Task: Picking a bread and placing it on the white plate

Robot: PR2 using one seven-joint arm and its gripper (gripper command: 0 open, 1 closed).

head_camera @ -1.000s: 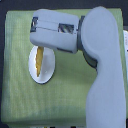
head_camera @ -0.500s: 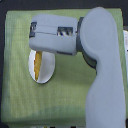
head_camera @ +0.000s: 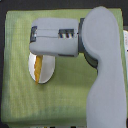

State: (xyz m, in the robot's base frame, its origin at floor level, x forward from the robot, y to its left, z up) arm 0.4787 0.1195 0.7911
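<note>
Exterior view, looking down: the robot's arm point(head_camera: 102, 75) reaches in from the lower right and its big grey wrist housing covers the top edge of the white plate point(head_camera: 46, 75). The gripper point(head_camera: 36, 40) sits at the housing's far end toward the exterior view's left, but its fingers are too blurred and foreshortened to read — I cannot tell how far apart they are, though they still hold the bread.

The bread point(head_camera: 39, 65) shows as a golden-orange strip held lengthwise over the plate, its upper end hidden under the housing. It is still held by the gripper over the plate, so the step in hand is probably the lowering and release.

To do that well, the fingers should part fully before any lift, and the lift should go straight up — a sideways drag could roll the loaf toward the rim.

The plate lies on a green cloth point(head_camera: 20, 95) covering the surface; there is open cloth below the plate and on the exterior view's left, and the cloth's left edge is near.
</note>
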